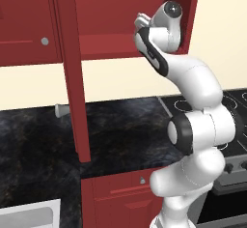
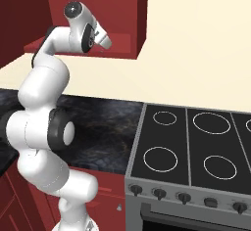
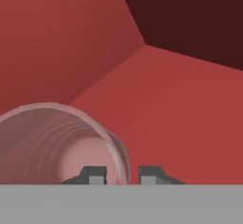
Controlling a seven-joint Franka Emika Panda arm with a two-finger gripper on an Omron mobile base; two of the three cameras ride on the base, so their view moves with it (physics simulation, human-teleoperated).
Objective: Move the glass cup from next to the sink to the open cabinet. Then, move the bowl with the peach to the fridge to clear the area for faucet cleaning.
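Note:
The glass cup [image 3: 61, 142] is clear and ribbed, and it sits inside the open cabinet [image 3: 180, 104] with its mouth towards the hand camera. My gripper [image 3: 124, 175] is open a little: one fingertip [image 3: 97, 174] is inside the cup and the other outside, with the rim's wall between them and a small gap on each side. In the left base view the hand [image 1: 141, 23] reaches into the dark red cabinet [image 1: 111, 46] from the right. The right base view has the hand [image 2: 100, 36] at the cabinet's shelf [image 2: 125, 46]. A corner of the white-grey sink [image 1: 29, 215] lies low on the left.
The cabinet's open door [image 1: 72, 77] hangs edge-on over the dark speckled counter [image 1: 120, 130]. Its small grey knob sticks out from the door's left face. A black stove top [image 2: 188, 142] with ring burners and knobs is to the right, with red lower cupboards [image 1: 125, 193] below.

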